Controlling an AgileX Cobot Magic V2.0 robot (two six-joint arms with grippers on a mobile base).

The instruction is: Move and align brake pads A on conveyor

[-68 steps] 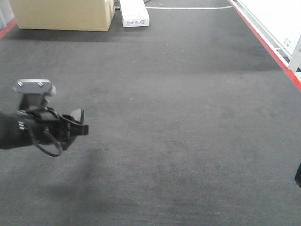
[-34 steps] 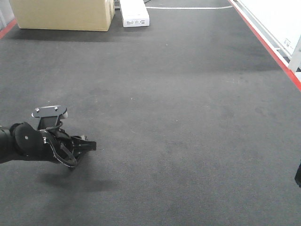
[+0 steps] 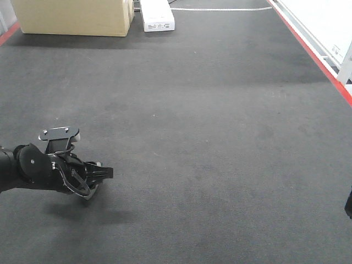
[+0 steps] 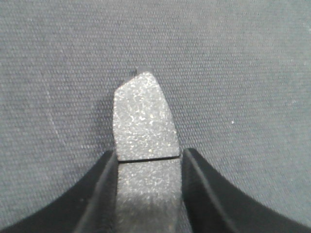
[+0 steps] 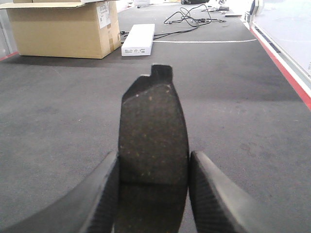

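Carpet-like conveyor [image 4: 243,73] lies beneath speckled, grooved brake pad [image 4: 143,121].

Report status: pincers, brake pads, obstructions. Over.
Left pincer shut on brake pad, low over conveyor. Right pincer shut on second brake pad. Cardboard box far end, not obstructing.

A tan cardboard box [image 3: 71,16] is sitting at the far left, with a long white carton [image 3: 157,15] lying just beside it on the right. Behind them, black cables [image 5: 192,19] are sprawling in loops, and a thin white cord [image 3: 220,9] is stretching rightwards toward a white panel [image 3: 319,25].
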